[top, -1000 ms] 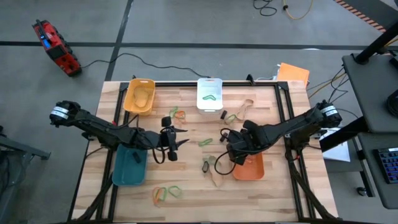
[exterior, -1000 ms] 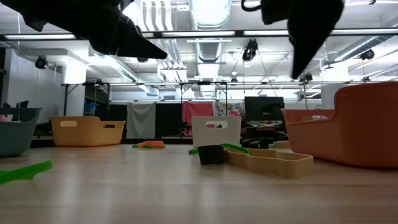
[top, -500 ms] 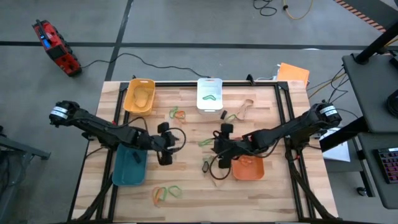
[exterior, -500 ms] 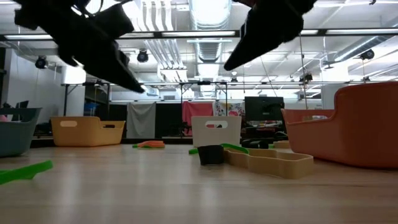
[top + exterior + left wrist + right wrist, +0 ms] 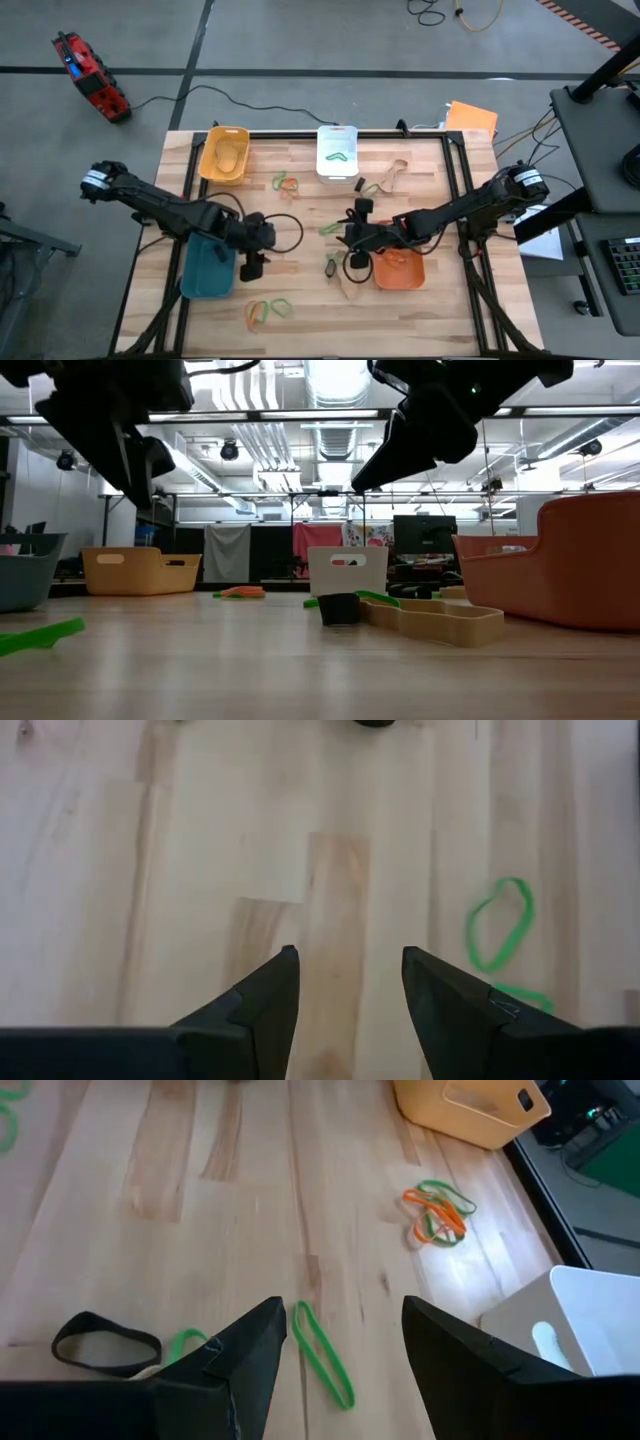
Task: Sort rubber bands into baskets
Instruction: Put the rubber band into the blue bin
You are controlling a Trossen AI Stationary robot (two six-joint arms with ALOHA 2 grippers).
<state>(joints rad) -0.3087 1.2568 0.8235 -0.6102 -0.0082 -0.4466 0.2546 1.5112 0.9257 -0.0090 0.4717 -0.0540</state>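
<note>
Mid-sort, between picks, by the look of it: neither arm carries a band. Right end effector (image 5: 352, 238) hovers over the counter (image 5: 300, 190) middle, just beside the orange basket (image 5: 401, 270), fingers apart and empty; its wrist view looks down on a green rubber band (image 5: 322, 1353) lying flat right between the fingertips, with a black band (image 5: 105, 1342) off to one side and an orange-and-green cluster (image 5: 437, 1212) farther on near the yellow basket (image 5: 470, 1108). Left end effector (image 5: 250, 268) sits beside the teal basket (image 5: 209, 267), fingers apart, nothing held, over bare wood; a green loop (image 5: 499, 923) lies off to the side of its fingers, not between them. White basket (image 5: 337, 152) at the far edge already holds a green band; yellow basket holds something tan. Loose bands remain: a mixed bunch (image 5: 268, 310) near the front edge, a tan one (image 5: 393, 172) near the white basket, a few around the counter centre. Likely step: right arm lining up on the green band. Next move probably calls for a straight descent until the fingertips straddle the band, closing low against the wood since the loop is thin and flat, then a carry to the white basket. Left arm would need to shift sideways to centre on its green loop first.
</note>
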